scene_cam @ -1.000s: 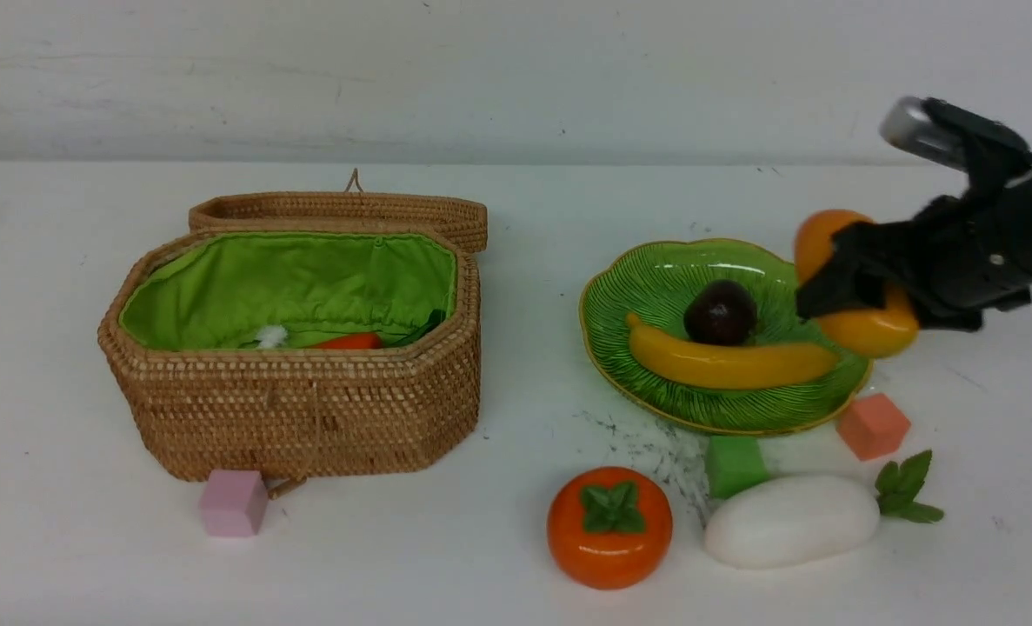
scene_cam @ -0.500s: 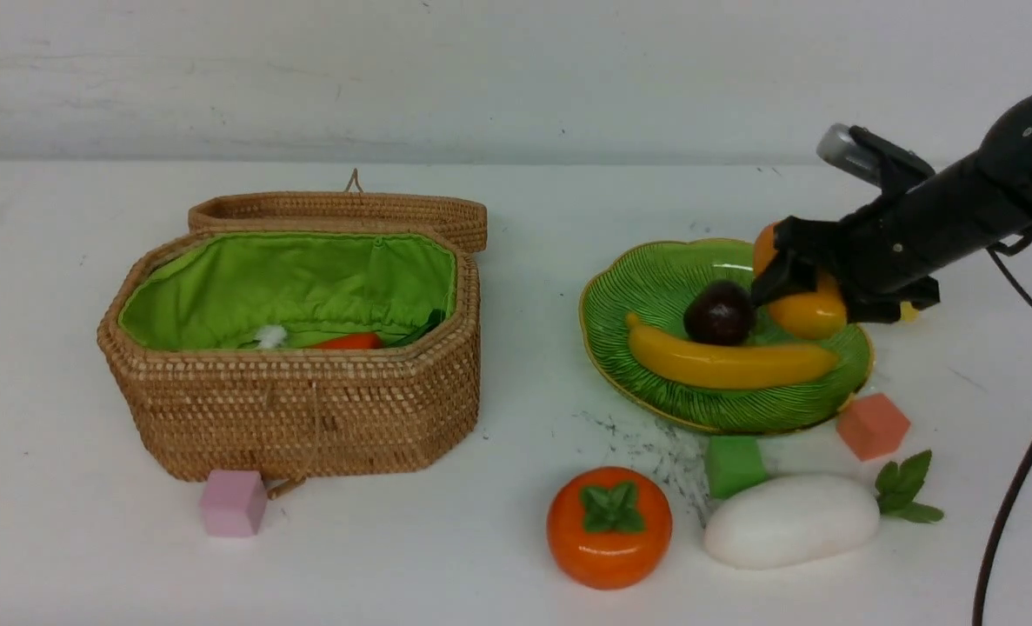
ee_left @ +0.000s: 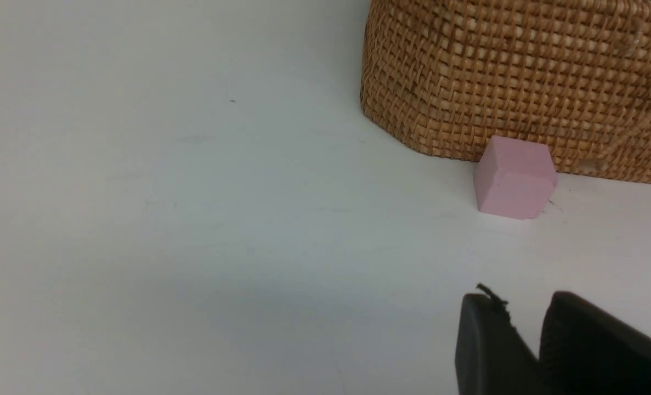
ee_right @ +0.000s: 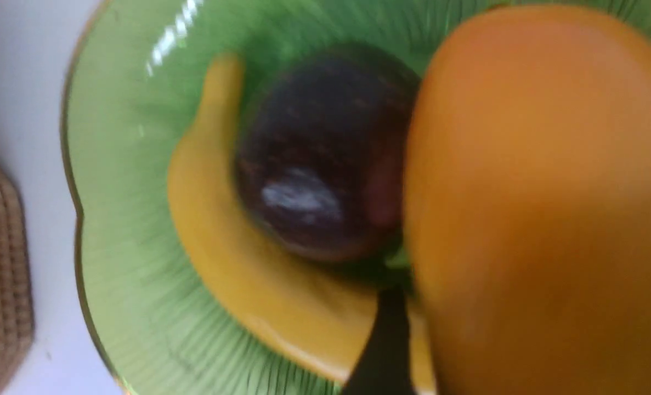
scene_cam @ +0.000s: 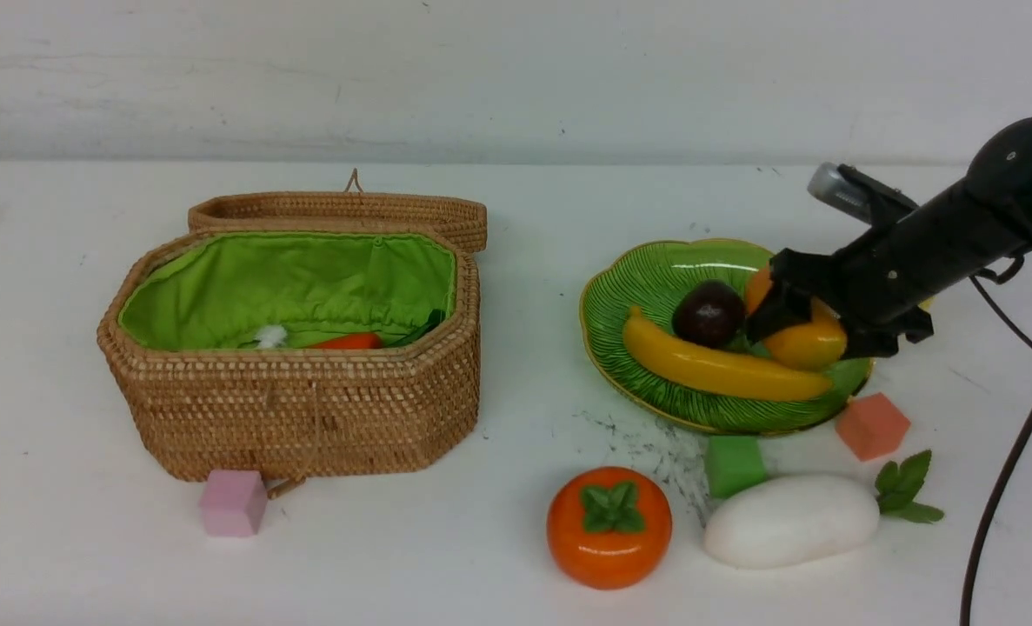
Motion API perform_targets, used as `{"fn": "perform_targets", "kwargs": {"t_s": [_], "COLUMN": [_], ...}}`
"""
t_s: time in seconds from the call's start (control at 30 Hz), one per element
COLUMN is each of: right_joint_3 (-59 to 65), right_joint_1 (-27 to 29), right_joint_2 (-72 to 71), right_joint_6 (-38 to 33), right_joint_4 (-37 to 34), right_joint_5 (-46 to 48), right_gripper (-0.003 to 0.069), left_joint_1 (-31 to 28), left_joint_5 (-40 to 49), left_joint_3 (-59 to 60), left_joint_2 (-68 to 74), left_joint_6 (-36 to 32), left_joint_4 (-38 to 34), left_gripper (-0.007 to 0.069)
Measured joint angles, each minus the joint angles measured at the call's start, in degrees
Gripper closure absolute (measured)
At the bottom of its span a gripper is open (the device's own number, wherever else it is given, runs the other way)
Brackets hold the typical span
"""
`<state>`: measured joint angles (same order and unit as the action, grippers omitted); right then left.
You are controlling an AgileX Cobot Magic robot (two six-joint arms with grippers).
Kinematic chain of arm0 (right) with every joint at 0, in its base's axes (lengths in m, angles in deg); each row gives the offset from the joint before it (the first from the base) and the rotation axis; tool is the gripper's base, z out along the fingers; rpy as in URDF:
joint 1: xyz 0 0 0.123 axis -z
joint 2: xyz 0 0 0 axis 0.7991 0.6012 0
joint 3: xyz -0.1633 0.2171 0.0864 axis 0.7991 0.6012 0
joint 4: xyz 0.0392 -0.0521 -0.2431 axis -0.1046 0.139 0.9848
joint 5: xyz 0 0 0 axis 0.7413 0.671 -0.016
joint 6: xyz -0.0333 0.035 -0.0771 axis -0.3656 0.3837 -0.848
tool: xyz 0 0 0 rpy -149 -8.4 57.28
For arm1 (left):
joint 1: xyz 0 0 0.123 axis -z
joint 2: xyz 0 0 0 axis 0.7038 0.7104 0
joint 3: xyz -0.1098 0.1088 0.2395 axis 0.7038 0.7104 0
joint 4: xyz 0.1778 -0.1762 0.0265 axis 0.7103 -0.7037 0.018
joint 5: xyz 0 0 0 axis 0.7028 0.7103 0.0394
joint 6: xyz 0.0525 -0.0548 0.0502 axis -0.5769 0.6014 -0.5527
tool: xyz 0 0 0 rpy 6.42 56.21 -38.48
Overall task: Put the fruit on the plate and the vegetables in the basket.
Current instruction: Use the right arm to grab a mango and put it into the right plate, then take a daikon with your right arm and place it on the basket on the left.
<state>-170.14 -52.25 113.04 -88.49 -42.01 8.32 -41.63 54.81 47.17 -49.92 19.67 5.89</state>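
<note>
Mango between jaws of right gripper, low in plate. Jaws wide on either side of it; clamped or slack, cannot tell. Touches dark round fruit just off the jaw tips. Banana below the jaws. Persimmon and radish well clear of jaws, off plate. Left gripper part open, empty; pink cube ahead of its jaws, just beside basket.
</note>
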Motion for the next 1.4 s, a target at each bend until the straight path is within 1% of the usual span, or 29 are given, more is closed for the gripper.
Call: {"fn": "perform_targets", "kwargs": {"t_s": [0.07, 0.17, 0.53, 0.73, 0.83, 0.93, 1.0, 1.03, 1.07, 1.1, 1.13, 1.17, 1.2, 1.23, 1.27, 1.33, 1.4], "right_joint_3": [0.0, 0.0, 0.0, 0.0, 0.1, 2.1, 5.9, 8.2, 8.7, 10.6, 14.8, 15.3, 18.0, 19.8, 21.0, 23.6, 24.6], "right_joint_1": [0.0, 0.0, 0.0, 0.0, 0.0, -0.5, -2.3, -3.5, -3.7, -5.1, -7.2, -7.5, -8.9, -9.8, -10.1, -10.5, -10.6], "right_joint_2": [0.1, 0.0, -3.3, -7.2, -11.7, -15.7, -19.8, -21.6, -21.9, -23.1, -25.0, -25.1, -25.5, -25.5, -25.4, -24.8, -24.2], "right_joint_6": [0.0, 0.0, -0.1, -1.8, -1.5, -1.3, -5.6, -9.6, -10.6, -14.8, -25.9, -27.2, -35.9, -42.3, -45.0, -52.9, -56.1], "right_joint_4": [0.3, 0.7, 2.0, 3.4, 6.5, 9.1, 12.4, 14.1, 14.5, 15.9, 19.0, 19.3, 21.5, 22.9, 23.4, 24.2, 24.7], "right_joint_5": [1.0, 1.9, 7.6, 12.0, 16.2, 18.3, 18.7, 18.9, 19.0, 19.2, 19.5, 19.5, 19.3, 18.6, 17.6, 13.3, 8.4], "right_gripper": [-0.0001, -0.0022, 0.0001, 0.0012, 0.0017, 0.0020, 0.0026, 0.0028, 0.0029, 0.0034, 0.0046, 0.0047, 0.0059, 0.0068, 0.0071, 0.0078, 0.0078], "left_joint_1": [0.0, 0.0, 0.0, 0.0, 0.0, 0.0, 0.0, 0.0, 0.0, 0.0, 0.0, 0.0, 0.0, 0.0, 0.0, 0.0, 0.0], "left_joint_5": [0.0, 0.0, 0.0, 0.0, 0.0, 0.0, 0.0, 0.0, 0.0, 0.0, 0.0, 0.0, 0.0, 0.0, 0.0, 0.0, 0.0], "left_joint_3": [0.0, 0.0, 0.0, 0.0, 0.0, 0.0, 0.0, 0.0, 0.0, 0.0, 0.0, 0.0, 0.0, 0.0, 0.0, 0.0, 0.0], "left_joint_2": [0.0, 0.0, 0.0, 0.0, 0.0, 0.0, 0.0, 0.0, 0.0, 0.0, 0.0, 0.0, 0.0, 0.0, 0.0, 0.0, 0.0], "left_joint_6": [0.0, 0.0, 0.0, 0.0, 0.0, 0.0, 0.0, 0.0, 0.0, 0.0, 0.0, 0.0, 0.0, 0.0, 0.0, 0.0, 0.0], "left_joint_4": [0.0, 0.0, -0.1, -0.1, -0.1, -0.1, 0.0, 0.0, 0.0, 0.0, 0.0, 0.0, 0.0, 0.0, 0.0, 0.0, 0.0], "left_gripper": [0.0472, 0.0472, 0.0466, 0.0459, 0.0459, 0.0459, 0.0459, 0.0459, 0.0459, 0.0459, 0.0459, 0.0459, 0.0459, 0.0459, 0.0459, 0.0459, 0.0459]}}
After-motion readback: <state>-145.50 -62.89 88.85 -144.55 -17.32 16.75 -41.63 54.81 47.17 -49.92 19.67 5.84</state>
